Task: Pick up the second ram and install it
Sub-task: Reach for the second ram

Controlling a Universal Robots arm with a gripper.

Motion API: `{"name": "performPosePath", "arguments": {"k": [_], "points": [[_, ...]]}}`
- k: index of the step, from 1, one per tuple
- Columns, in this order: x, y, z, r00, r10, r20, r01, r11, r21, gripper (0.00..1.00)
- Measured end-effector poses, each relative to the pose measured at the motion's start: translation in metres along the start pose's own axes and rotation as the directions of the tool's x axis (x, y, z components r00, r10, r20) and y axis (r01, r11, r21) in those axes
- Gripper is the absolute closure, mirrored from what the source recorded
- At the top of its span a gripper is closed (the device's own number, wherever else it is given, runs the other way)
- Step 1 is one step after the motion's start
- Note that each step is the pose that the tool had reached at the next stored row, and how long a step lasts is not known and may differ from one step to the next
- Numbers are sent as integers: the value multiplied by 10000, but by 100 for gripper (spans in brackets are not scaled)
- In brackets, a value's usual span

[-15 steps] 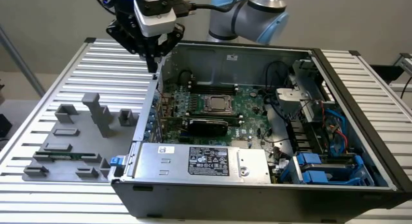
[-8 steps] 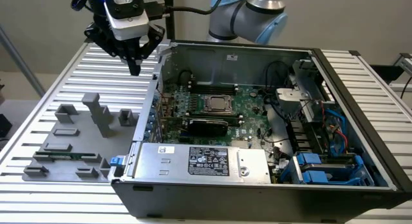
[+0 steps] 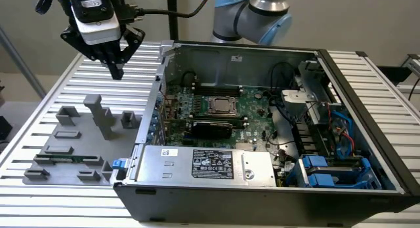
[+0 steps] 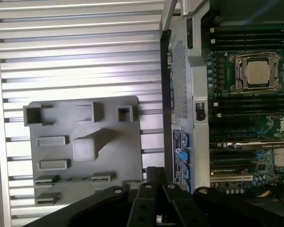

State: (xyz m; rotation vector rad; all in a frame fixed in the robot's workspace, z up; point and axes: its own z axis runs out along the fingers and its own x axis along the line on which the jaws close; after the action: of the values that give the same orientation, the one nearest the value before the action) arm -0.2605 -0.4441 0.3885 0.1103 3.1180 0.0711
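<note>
The gripper (image 3: 117, 71) hangs with its dark fingers drawn together to a single tip, clamped on nothing. It hovers above the slatted metal table (image 3: 72, 75), over the right edge of the grey fixture plate (image 3: 78, 139), and touches nothing.

The second ram (image 3: 66, 157) is well apart from the gripper, in the near part of the fixture plate. It is a thin green stick seated between two low grey blocks at its ends. Its long axis runs along the plate's near edge, so its ends point to the exterior view's left and right. In the wrist view the ram (image 4: 73, 178) shows as a green strip between those blocks, with the gripper (image 4: 160, 182) off to one side of it.

A tall grey post (image 3: 104, 120) stands upright in the middle of the fixture plate. Just beside the plate, on the exterior view's right, sits the open computer case (image 3: 367, 115), with the motherboard (image 3: 256, 107) and its processor socket (image 3: 223, 105) lying flat inside.
</note>
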Motion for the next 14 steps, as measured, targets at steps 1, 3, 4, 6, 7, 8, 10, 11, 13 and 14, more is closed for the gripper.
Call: {"name": "performPosePath", "arguments": {"k": [1,3,4,6,7,8,10,11,13,14], "points": [[45,-8,5,10000,0,-1,0,10000,5,89],[135,-24,17,10000,1,0,-1,10000,15,89],[180,-32,24,10000,0,1,0,10000,20,89],[270,-45,39,10000,0,2,0,10000,32,89],[318,-52,48,10000,0,2,0,10000,38,89],[364,-59,55,10000,1,2,-1,10000,44,89],[453,-72,70,10000,-1,3,1,10000,55,89],[497,-79,78,10000,-2,3,2,10000,61,89],[589,-93,94,10000,-1,5,1,10000,69,89],[633,-99,101,10000,-1,5,1,10000,74,89]]}}
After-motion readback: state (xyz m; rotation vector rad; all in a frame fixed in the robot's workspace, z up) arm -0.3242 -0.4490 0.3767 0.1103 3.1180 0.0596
